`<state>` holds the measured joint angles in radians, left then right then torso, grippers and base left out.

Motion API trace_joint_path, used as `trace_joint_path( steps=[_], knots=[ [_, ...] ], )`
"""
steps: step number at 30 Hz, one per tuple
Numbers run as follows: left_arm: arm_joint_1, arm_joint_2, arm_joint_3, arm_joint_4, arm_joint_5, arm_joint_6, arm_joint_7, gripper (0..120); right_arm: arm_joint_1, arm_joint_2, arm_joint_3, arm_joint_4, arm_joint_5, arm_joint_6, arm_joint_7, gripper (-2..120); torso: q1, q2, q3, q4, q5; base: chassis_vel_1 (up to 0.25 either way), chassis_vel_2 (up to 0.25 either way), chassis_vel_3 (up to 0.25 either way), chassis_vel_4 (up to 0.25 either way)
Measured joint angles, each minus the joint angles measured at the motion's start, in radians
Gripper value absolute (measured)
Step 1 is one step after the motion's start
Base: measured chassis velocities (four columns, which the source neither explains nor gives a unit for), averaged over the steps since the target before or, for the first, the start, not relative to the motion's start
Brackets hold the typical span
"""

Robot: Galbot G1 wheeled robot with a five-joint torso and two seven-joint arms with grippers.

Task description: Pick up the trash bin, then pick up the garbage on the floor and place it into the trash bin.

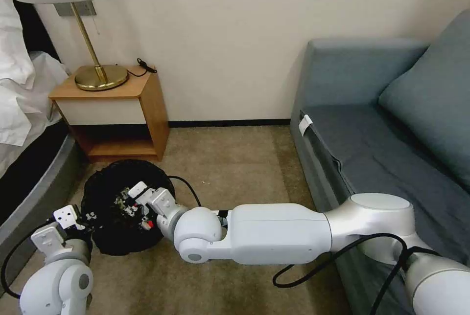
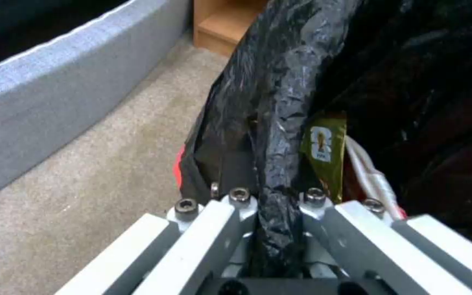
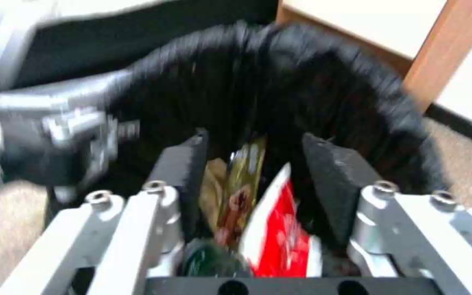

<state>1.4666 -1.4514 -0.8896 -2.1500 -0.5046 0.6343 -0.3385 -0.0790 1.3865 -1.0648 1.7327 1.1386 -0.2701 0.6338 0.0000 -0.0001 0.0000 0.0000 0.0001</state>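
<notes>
Beige carpet is running between a wooden nightstand and a blue sofa in the head view, and the trash bin is sitting low on that floor in front of the nightstand. The left gripper is meeting the bin's near-left rim, while the right gripper is reaching over the bin's mouth, its arm stretching across from the sofa side.

Looking from the left wrist, the left gripper is clenching a fold of the crinkled black bag at the rim, with the gold-and-dark wrapper showing just inside the liner beside it.

Looking from the right wrist, the right gripper is hanging over the bin with its pads spread and nothing between them. The red snack packet and the wrapper are lying in the bin below the pads; a green-labelled bottle is resting close under the palm.

The risk, as I judge it, is the thin liner: the left grip may be catching plastic alone, so the bag could slip or tear and tip the bin. The right pads could also snag the liner on pulling out.
</notes>
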Motion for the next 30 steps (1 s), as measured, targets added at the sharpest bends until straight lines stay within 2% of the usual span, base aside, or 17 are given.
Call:
trace_joint_path(
  steps=[3,6,8,10,13,15,17,30],
  knots=[
    [-0.003,0.0,0.006,0.018,-0.043,0.0,-0.011,2,0.0,-0.016,0.062,0.034,-0.011,0.0,0.012,66,0.0,0.0,0.0,0.0,-0.0001,0.0,0.0,0.0,0.0],
    [-0.005,-0.001,0.011,0.03,-0.086,-0.001,-0.024,2,0.0,-0.03,0.104,0.059,-0.022,-0.001,0.016,73,0.0,0.0,0.0,0.0001,0.0,0.0,0.0,0.0,0.0],
    [-0.005,-0.005,0.027,0.046,-0.192,0.007,-0.072,2,-0.002,-0.066,0.17,0.11,-0.03,-0.007,0.023,84,0.0,0.0,0.0,-0.0002,-0.0001,0.0,0.0,0.0,0.0],
    [-0.004,-0.006,0.03,0.049,-0.214,0.011,-0.084,2,-0.002,-0.074,0.18,0.12,-0.03,-0.009,0.025,86,0.0,0.0,0.0,-0.0001,0.0,0.0,0.0,0.0,0.0],
    [-0.004,-0.006,0.038,0.068,-0.314,0.038,-0.148,2,-0.017,-0.127,0.222,0.168,-0.039,-0.014,0.034,99,0.0,0.0,0.0,-0.0002,0.0001,0.0,0.0,0.0,0.0],
    [-0.005,-0.005,0.038,0.071,-0.329,0.042,-0.157,2,-0.021,-0.134,0.226,0.173,-0.042,-0.014,0.035,99,0.0,0.0,0.0,-0.0001,0.0001,0.0,0.0,0.0,0.0],
    [-0.01,0.0,0.039,0.092,-0.386,0.06,-0.188,2,-0.041,-0.162,0.244,0.188,-0.059,-0.015,0.037,100,0.0,0.0,0.0,-0.0002,0.0001,0.0,0.0,0.0,0.0],
    [-0.031,0.007,0.033,0.177,-0.398,0.082,-0.213,2,-0.075,-0.209,0.261,0.198,-0.083,-0.009,0.036,100,0.0,0.0,0.0,0.0001,0.0003,0.0,0.0,0.0,0.0]
  ],
)
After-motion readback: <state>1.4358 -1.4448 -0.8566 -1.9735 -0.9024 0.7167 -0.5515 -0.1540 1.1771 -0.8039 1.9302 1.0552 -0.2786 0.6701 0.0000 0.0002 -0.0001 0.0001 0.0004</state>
